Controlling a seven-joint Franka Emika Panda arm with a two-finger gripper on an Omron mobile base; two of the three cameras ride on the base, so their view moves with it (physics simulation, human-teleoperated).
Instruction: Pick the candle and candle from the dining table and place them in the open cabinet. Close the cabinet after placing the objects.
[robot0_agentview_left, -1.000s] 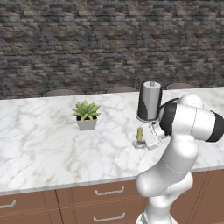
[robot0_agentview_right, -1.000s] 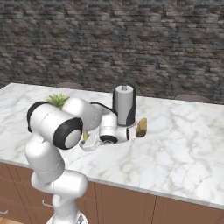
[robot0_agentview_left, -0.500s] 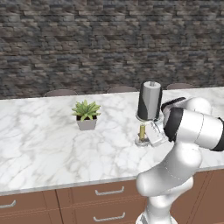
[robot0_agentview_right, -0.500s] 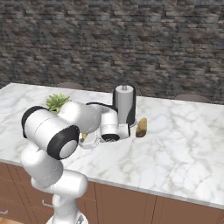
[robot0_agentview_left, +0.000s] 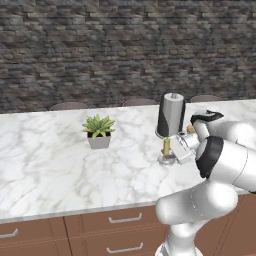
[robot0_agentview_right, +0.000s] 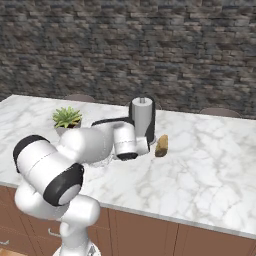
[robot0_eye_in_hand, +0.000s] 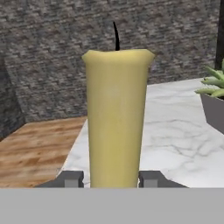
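Observation:
A stubby yellow candle (robot0_agentview_left: 166, 146) with a black wick stands in a shallow silver dish (robot0_agentview_left: 167, 160) held just above the white marble dining table (robot0_agentview_left: 50, 165), just in front of the paper-towel stand. My gripper (robot0_agentview_left: 173, 150) reaches it from the right and is shut on it. In the hand view the candle (robot0_eye_in_hand: 116, 118) fills the gap between the two dark fingertips (robot0_eye_in_hand: 70, 178), which press on its sides near the base. In the right base view my own arm hides the candle. The cabinet is out of view.
A tall steel paper-towel stand (robot0_agentview_left: 171, 115) rises right behind the candle. A small potted plant (robot0_agentview_left: 98, 131) sits to the left. A brown bread-like lump (robot0_agentview_right: 161, 145) lies right of the stand. Brown drawers (robot0_agentview_left: 120, 220) run under the table's front edge.
The candle has shifted slightly right and up with the gripper on it. My elbow has swung out to the right. Plant and stand have not moved.

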